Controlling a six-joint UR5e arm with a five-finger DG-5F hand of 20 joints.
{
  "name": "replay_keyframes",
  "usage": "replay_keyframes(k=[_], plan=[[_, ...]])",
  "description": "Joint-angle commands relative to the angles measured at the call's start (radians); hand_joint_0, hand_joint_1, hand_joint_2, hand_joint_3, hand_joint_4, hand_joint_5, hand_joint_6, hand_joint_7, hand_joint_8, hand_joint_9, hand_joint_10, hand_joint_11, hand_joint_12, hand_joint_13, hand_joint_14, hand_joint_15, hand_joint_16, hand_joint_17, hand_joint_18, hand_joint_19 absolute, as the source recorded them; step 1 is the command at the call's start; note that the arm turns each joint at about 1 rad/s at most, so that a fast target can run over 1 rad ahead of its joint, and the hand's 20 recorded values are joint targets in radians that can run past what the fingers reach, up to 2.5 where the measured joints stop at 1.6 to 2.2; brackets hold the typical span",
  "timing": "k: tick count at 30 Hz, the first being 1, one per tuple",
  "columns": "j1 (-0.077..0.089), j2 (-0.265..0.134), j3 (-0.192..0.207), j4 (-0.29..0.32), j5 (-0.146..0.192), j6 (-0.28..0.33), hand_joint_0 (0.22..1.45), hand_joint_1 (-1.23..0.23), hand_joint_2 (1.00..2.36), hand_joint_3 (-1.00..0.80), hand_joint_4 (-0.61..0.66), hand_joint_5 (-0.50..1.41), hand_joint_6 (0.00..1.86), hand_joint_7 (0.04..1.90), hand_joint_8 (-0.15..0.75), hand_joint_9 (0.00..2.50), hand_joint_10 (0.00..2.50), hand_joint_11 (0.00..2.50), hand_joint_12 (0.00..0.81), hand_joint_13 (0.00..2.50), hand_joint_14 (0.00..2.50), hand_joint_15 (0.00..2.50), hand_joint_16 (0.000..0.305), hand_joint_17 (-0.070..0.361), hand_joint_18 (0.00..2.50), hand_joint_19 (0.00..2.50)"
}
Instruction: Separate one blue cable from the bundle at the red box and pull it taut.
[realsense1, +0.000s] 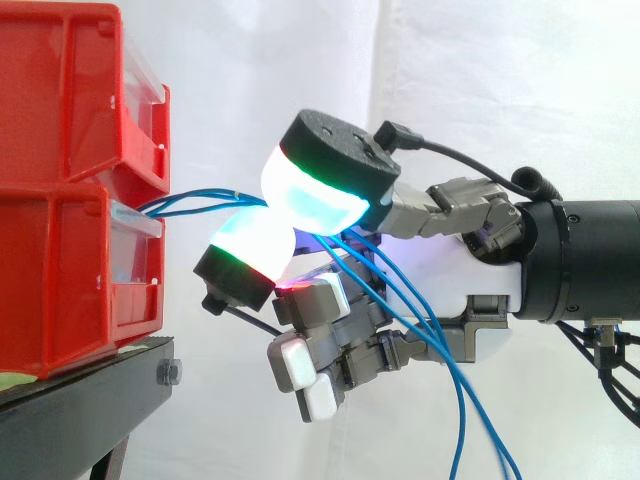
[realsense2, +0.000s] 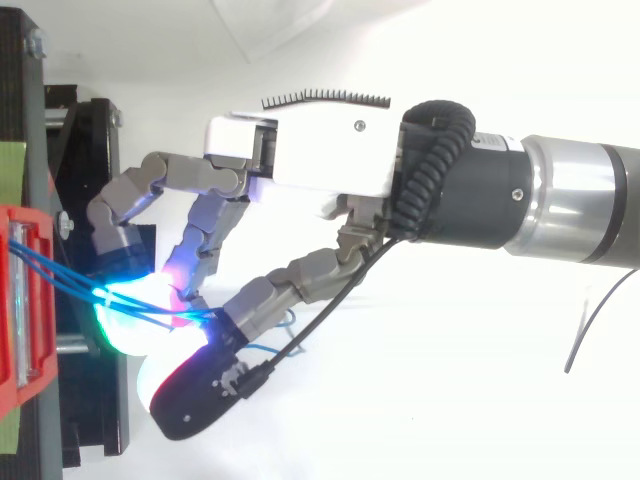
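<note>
The hand (realsense2: 320, 150) seems to pinch several blue cables (realsense1: 195, 203) by the red box (realsense1: 60, 270), so pulling may tighten them all.

Red bins (realsense1: 60, 150): moulded plastic, glossy and smooth, with clear plastic front panels (realsense1: 140, 262).
Stand (realsense1: 90, 400): black and matt, apparently painted metal, with a bright metal bolt (realsense1: 169, 373) at its edge.
Curtain (realsense1: 500, 90): white cloth, matt, in soft folds.
Blue cables (realsense1: 200, 203): smooth plastic sheath with a slight sheen.
Hand (realsense2: 320, 150): smooth white plastic shell; finger links grey, satin, metallic-looking.
Fingertip pads (realsense1: 310, 195): milky, translucent and smooth, backed by matt black caps.
Arm (realsense2: 570, 200): matt black casing, then a brushed silver metal sleeve.
</note>
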Motion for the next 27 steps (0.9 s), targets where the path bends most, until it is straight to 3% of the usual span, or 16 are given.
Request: replay_keyframes(k=[1,5,7,9,11,15,18,21,27], plan=[[0.000,0.000,0.000,0.000,0.000,0.000,0.50,-0.77,1.00,-0.50,0.09,-0.14,0.89,1.15,0.329,1.22,0.02,1.10,0.400,1.10,0.03,0.67,0.045,0.102,0.95,0.69],[0.000,0.001,0.000,0.000,0.000,0.000,0.56,-0.60,1.00,-0.50,0.09,-0.15,0.87,1.15,0.320,1.22,0.02,1.09,0.388,1.10,0.02,0.68,0.043,0.097,0.94,0.71],[0.000,0.000,0.000,0.000,0.000,0.000,0.60,-0.58,1.00,-0.50,0.08,-0.15,0.87,1.17,0.311,1.22,0.02,1.08,0.379,1.09,0.02,0.68,0.042,0.094,0.93,0.73],[0.000,0.000,0.000,0.000,0.000,0.000,0.62,-0.60,1.00,-0.50,0.07,-0.14,0.87,1.18,0.306,1.22,0.03,1.08,0.378,1.09,0.03,0.68,0.042,0.094,0.93,0.73],[0.000,0.001,-0.001,0.000,0.000,0.000,0.63,-0.71,1.01,-0.37,0.07,-0.15,0.87,1.21,0.314,1.21,0.03,1.08,0.379,1.08,0.03,0.69,0.042,0.095,0.93,0.73],[0.000,0.000,0.000,0.000,0.000,0.000,0.68,-0.85,1.02,-0.30,0.02,-0.16,0.89,1.22,0.311,1.17,0.03,1.11,0.378,1.07,0.03,0.68,0.043,0.096,0.93,0.72],[0.000,0.000,0.000,0.003,0.000,0.000,0.74,-0.92,1.01,-0.33,-0.05,-0.17,0.89,1.31,0.306,1.15,0.03,1.12,0.375,1.06,0.03,0.69,0.042,0.096,0.92,0.71],[0.001,0.000,-0.001,0.003,0.000,0.000,0.81,-0.96,1.00,-0.50,-0.07,-0.17,0.91,1.28,0.301,1.16,0.03,1.12,0.368,1.06,0.03,0.69,0.042,0.094,0.91,0.71],[0.000,0.000,-0.001,0.003,0.000,0.000,0.76,-0.98,1.00,-0.50,0.00,-0.16,0.92,1.32,0.301,1.19,0.03,1.13,0.365,1.07,0.03,0.69,0.041,0.093,0.92,0.69]])
